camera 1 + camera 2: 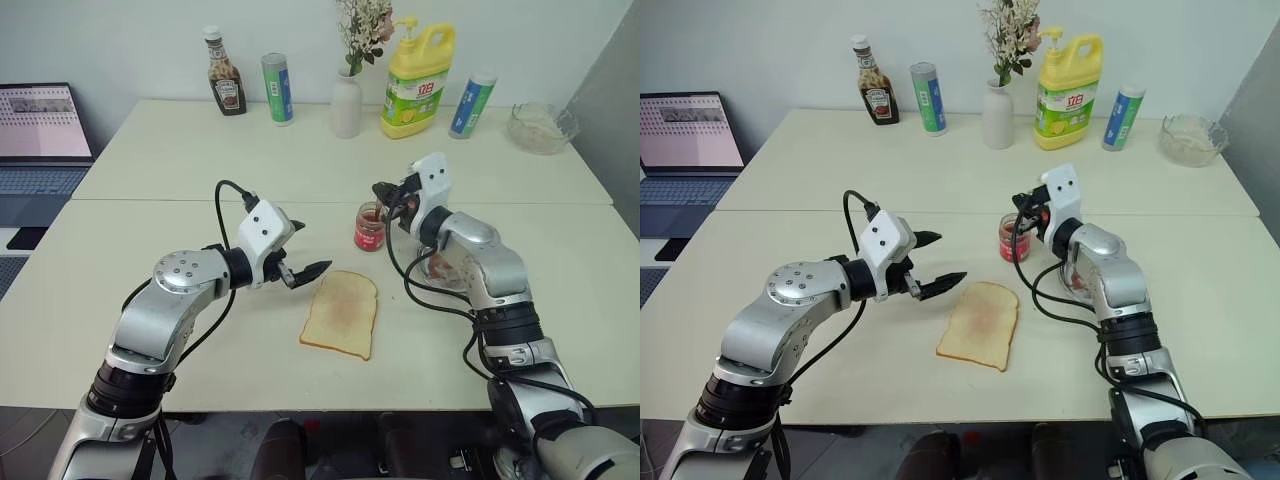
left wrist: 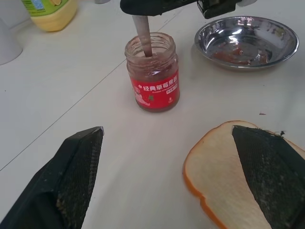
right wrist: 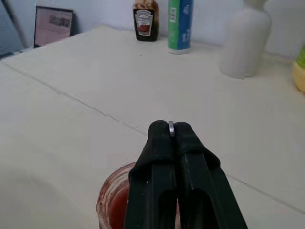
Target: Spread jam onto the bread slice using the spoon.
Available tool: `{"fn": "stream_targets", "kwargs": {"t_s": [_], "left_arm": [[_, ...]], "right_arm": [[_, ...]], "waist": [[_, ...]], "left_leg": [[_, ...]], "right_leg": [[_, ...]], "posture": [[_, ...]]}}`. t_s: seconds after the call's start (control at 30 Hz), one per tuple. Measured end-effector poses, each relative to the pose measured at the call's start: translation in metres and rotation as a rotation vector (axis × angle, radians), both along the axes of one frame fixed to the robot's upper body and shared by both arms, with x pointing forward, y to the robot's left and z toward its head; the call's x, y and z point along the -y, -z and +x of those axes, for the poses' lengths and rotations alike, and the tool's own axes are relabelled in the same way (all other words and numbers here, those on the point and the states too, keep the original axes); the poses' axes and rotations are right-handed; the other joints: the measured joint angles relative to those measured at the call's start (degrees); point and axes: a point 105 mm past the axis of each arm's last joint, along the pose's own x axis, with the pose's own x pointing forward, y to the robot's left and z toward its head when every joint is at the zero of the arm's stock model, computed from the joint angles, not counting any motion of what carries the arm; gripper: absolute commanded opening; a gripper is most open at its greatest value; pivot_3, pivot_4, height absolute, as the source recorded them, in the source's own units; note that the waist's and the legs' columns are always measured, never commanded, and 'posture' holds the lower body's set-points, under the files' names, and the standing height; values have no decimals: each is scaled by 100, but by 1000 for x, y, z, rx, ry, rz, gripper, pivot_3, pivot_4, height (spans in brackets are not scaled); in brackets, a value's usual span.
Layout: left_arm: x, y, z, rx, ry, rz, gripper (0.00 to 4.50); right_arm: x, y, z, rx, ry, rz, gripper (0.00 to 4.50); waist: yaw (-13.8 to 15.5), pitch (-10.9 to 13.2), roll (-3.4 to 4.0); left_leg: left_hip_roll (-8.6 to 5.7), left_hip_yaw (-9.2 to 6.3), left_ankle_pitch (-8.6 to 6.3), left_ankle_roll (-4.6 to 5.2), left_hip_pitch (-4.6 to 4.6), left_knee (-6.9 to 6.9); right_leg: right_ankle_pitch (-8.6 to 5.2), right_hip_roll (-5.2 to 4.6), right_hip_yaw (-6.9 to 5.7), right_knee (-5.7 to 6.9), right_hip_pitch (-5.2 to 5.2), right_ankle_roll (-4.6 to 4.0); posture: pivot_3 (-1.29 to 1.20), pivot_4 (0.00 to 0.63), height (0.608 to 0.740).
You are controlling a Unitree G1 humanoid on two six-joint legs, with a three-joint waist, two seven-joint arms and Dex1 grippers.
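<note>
The bread slice (image 1: 341, 313) lies flat on the table near the front, tan with a darker crust. Just behind it stands the small glass jar of red jam (image 1: 369, 227) with no lid. My right gripper (image 1: 385, 192) hovers over the jar's mouth, shut on the thin handle of the spoon (image 2: 142, 36), which dips down into the jam. The handle's end (image 3: 171, 126) shows between the closed fingers. My left gripper (image 1: 312, 247) is open just left of the bread, holding nothing, with one finger (image 2: 269, 176) by the slice's far left corner.
A round steel dish (image 2: 281, 55) with red smears sits to the right of the jar. Along the far edge stand a ketchup bottle (image 1: 226, 85), green can (image 1: 277, 88), white vase (image 1: 346, 100), yellow detergent jug (image 1: 418, 80), blue can (image 1: 472, 103) and glass bowl (image 1: 541, 126). A laptop (image 1: 40, 140) sits far left.
</note>
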Motion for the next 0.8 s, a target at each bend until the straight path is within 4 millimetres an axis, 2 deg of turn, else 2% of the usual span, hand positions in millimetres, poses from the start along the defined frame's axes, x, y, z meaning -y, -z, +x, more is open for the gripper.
{"fn": "stream_targets", "kwargs": {"t_s": [0.3, 0.37, 0.63, 0.8], "left_arm": [[0, 0, 0, 0, 0, 0, 4500], [0, 0, 0, 0, 0, 0, 4500], [0, 0, 0, 0, 0, -1, 4500], [0, 0, 0, 0, 1, -1, 4500]], "right_arm": [[4, 9, 3, -182, 54, 218, 23], [5, 7, 4, -220, 66, 297, 23], [11, 2, 5, -283, 89, 413, 23], [12, -7, 6, -301, 90, 497, 23]], "waist": [[-1, 0, 0], [-2, 0, 0], [-8, 0, 0], [-8, 0, 1]], "left_leg": [[0, 0, 0, 0, -1, 0], [0, 1, 0, 0, 0, -1], [0, 1, 0, 0, 0, -2], [0, 0, 0, 0, 0, -2]], "right_leg": [[0, 0, 0, 0, 0, 0], [0, 0, 1, 1, 0, 0], [0, 0, 1, 0, -1, 0], [0, 0, 0, 0, -1, 0]], "posture": [[0, 150, 740], [0, 150, 740], [0, 150, 740], [0, 150, 740]]}}
